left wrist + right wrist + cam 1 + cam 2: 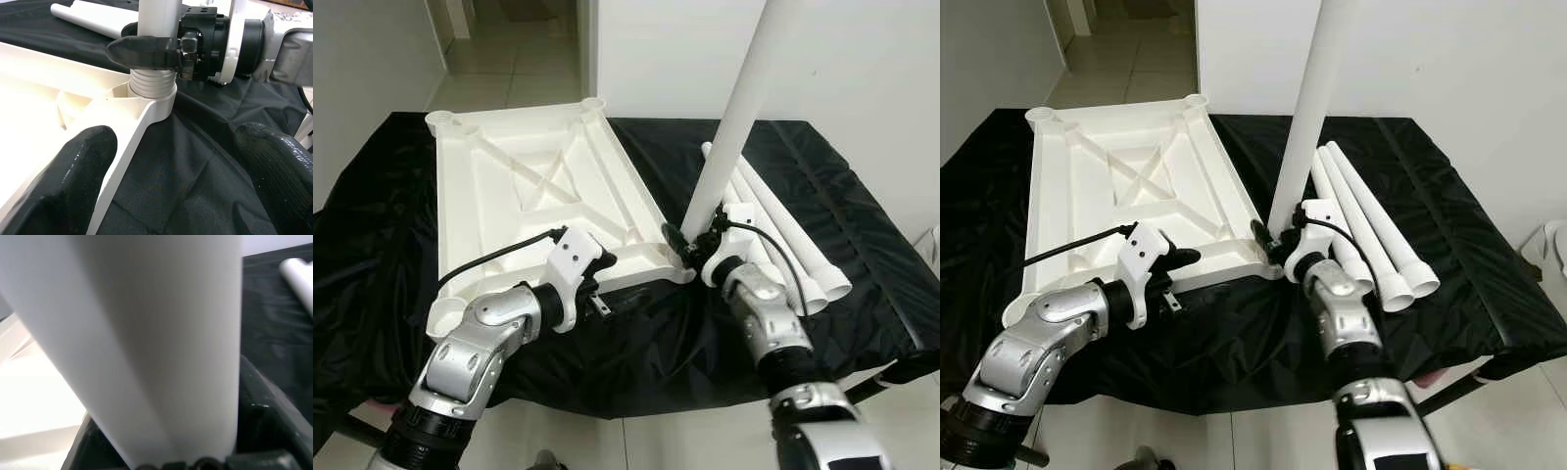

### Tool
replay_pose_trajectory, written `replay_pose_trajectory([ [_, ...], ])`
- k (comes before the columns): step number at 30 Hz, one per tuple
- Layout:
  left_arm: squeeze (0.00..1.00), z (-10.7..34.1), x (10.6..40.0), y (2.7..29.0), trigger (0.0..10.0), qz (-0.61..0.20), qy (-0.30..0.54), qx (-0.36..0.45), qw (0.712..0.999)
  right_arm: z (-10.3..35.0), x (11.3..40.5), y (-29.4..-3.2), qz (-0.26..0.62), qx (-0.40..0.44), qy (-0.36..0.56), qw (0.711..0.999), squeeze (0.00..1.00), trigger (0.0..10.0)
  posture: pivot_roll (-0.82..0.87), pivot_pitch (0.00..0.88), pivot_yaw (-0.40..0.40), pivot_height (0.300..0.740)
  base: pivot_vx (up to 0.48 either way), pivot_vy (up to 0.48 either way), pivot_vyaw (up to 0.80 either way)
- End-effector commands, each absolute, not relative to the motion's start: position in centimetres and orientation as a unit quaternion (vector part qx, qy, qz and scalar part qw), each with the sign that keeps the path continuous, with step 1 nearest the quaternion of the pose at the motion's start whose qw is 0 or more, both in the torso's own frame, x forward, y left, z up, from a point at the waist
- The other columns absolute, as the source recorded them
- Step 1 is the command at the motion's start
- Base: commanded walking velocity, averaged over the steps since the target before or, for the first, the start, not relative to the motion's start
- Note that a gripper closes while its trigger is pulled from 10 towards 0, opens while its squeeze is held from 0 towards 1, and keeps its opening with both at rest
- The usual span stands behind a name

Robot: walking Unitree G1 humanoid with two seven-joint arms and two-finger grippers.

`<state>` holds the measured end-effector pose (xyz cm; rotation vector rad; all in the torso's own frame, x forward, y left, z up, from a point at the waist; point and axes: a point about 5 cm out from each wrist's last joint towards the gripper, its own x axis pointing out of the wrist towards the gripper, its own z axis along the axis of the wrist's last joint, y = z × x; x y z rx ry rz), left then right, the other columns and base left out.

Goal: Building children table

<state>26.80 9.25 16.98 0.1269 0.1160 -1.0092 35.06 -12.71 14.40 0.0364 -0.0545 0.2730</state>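
Jaws of the right gripper (pixel 151 51) were clamped on the white leg (pixel 734 117) just above its threaded end; jaws of the left gripper (pixel 171 166) were spread wide, hovering at the near edge of the tabletop, gripping nothing.

- Upside-down tabletop (pixel 524 196) lay on the black-draped bench (pixel 862 235), ribbed underside up, with round sockets at the corners.
- Held leg was seated in the near-right corner socket (pixel 154 100), leaning a little toward the far right. Several thread turns were seen above the socket rim, so it was judged only partly screwed in.
- Spare legs (pixel 1371 220) lay side by side on the cloth just right of the tabletop, flared ends toward the near edge.

Handling, as judged: legs look like hollow moulded plastic, light and stiff, with a smooth and probably slippery wall. A grip low down near the thread is best, since less leverage is put on the socket; a high grip would risk cross-threading. The tabletop looks light enough to skate on the slick cloth under torque, so it should be braced at the near edge by the left gripper.

Materials: glossy white plastic, diagonal stiffening ribs, crinkled black sheet, matte rubbery pads (pixel 78 166) on the left gripper.
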Motion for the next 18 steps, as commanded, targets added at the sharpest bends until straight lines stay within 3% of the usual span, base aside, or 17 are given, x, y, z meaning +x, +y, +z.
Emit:
replay_pose_trajectory([
  [1,0.00,17.2,27.1,9.4,10.0,-0.457,0.052,0.068,0.885,13.8,34.8,-13.5,0.086,0.031,-0.006,0.996,0.00,0.0,-0.02,0.055,-0.004,0.740,0.000,0.000,0.00],
  [16,0.00,17.2,27.2,9.4,10.0,-0.457,0.051,0.067,0.886,13.8,33.3,-11.3,0.023,0.045,0.013,0.999,0.00,0.0,-0.02,0.051,-0.006,0.740,0.000,0.000,0.00],
  [17,0.00,17.3,27.2,9.4,10.0,-0.457,0.051,0.067,0.885,13.8,33.3,-11.2,0.025,0.046,0.016,0.998,0.00,2.9,-0.02,0.051,-0.005,0.740,0.000,0.000,0.00],
  [18,0.00,17.3,27.2,9.4,10.0,-0.457,0.051,0.067,0.885,13.8,33.3,-11.2,0.025,0.046,0.016,0.998,0.00,2.9,-0.02,0.051,-0.005,0.740,0.000,0.000,0.00],
])
